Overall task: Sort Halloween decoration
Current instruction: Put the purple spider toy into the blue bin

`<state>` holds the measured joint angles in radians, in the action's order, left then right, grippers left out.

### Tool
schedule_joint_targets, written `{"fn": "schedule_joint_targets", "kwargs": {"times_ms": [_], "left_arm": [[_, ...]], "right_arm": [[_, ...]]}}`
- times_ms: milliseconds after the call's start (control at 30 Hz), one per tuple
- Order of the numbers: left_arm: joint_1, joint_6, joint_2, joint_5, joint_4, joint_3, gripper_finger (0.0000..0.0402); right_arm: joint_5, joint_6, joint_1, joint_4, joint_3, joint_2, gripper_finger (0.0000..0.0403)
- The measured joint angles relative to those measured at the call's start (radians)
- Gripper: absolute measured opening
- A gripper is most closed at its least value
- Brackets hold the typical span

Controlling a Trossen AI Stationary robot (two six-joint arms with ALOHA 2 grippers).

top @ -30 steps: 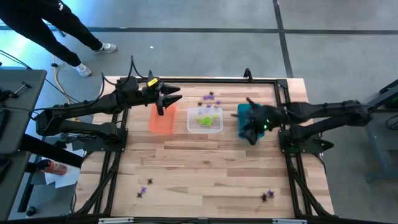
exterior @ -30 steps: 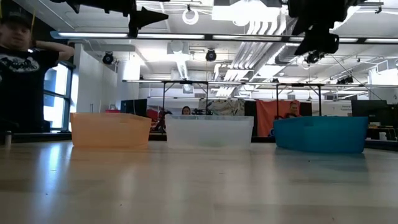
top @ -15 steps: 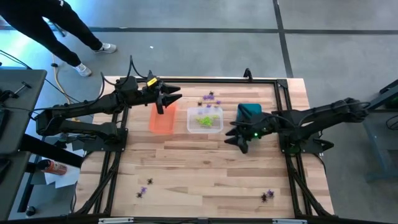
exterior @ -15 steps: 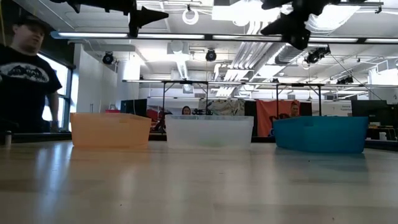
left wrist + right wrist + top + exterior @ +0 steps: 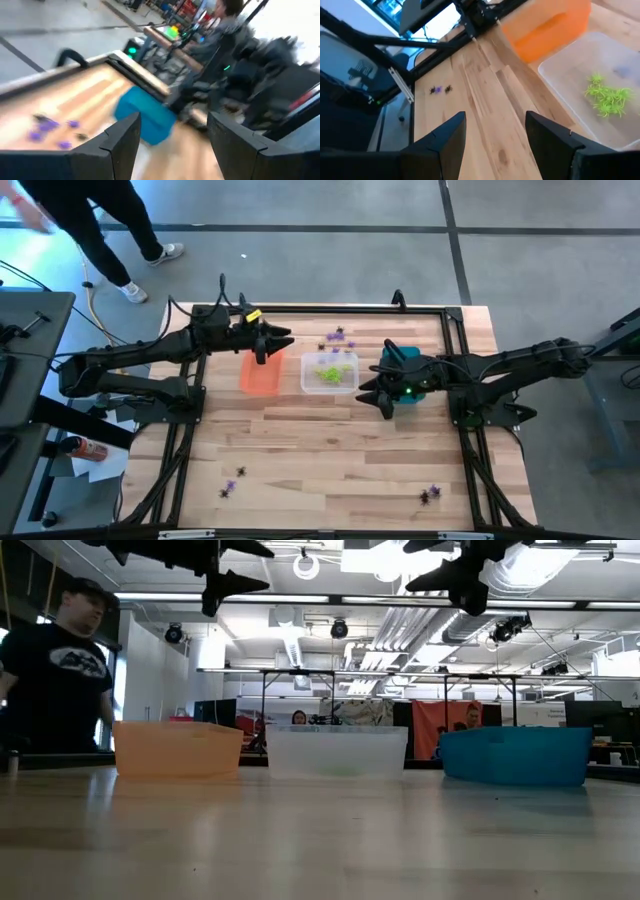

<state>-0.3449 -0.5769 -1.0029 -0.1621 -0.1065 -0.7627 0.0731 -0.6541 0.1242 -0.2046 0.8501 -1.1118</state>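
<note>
Lime green Halloween decoration pieces (image 5: 332,372) lie in the clear bin (image 5: 348,385), also shown in the right wrist view (image 5: 606,97). Purple and black ones lie loose on the table: at the far edge (image 5: 337,336), near left (image 5: 232,484) and near right (image 5: 430,494). My left gripper (image 5: 275,345) hovers open and empty high above the far end of the orange bin (image 5: 259,375). My right gripper (image 5: 373,394) hovers open and empty between the clear bin and the teal bin (image 5: 402,358), pointing toward the table's left. Both stand well above the bins in the low view.
The three bins stand in a row across the table's far half. A black frame rail (image 5: 460,360) runs round the table. A person (image 5: 100,220) stands on the floor beyond the far left corner. Bare wood lies in the table's middle and near part.
My right gripper has swung from over the teal bin toward the table's left, to the gap beside the clear bin, tipping up a little but still slanting down. My left gripper has rolled about its own axis in place. The person has shifted a little.
</note>
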Motion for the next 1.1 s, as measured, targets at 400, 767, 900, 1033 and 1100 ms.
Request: {"fn": "schedule_joint_targets", "kwargs": {"times_ms": [400, 767, 900, 1033, 1100], "left_arm": [[0.483, -0.026, -0.302, 0.086, 0.784, -0.371, 0.0216], [1.047, -0.432, -0.473, 0.304, 0.968, -0.374, 0.0216], [1.187, -0.321, -0.564, 0.337, 0.982, -0.373, 0.0216], [1.258, -0.288, -0.632, 0.307, 0.965, -0.337, 0.0216], [1.278, -0.312, -0.635, 0.278, 0.916, -0.291, 0.0216]], "right_arm": [[-0.238, -0.004, 0.006, -0.226, 0.000, 0.001, 0.0199], [-0.249, 0.207, 0.091, -0.285, 0.000, 0.001, 0.0199], [-0.246, 0.207, 0.103, -0.285, 0.000, 0.001, 0.0199], [-0.219, 0.169, 0.117, -0.285, 0.000, 0.001, 0.0199], [-0.185, 0.157, 0.126, -0.285, 0.000, 0.001, 0.0199]]}}
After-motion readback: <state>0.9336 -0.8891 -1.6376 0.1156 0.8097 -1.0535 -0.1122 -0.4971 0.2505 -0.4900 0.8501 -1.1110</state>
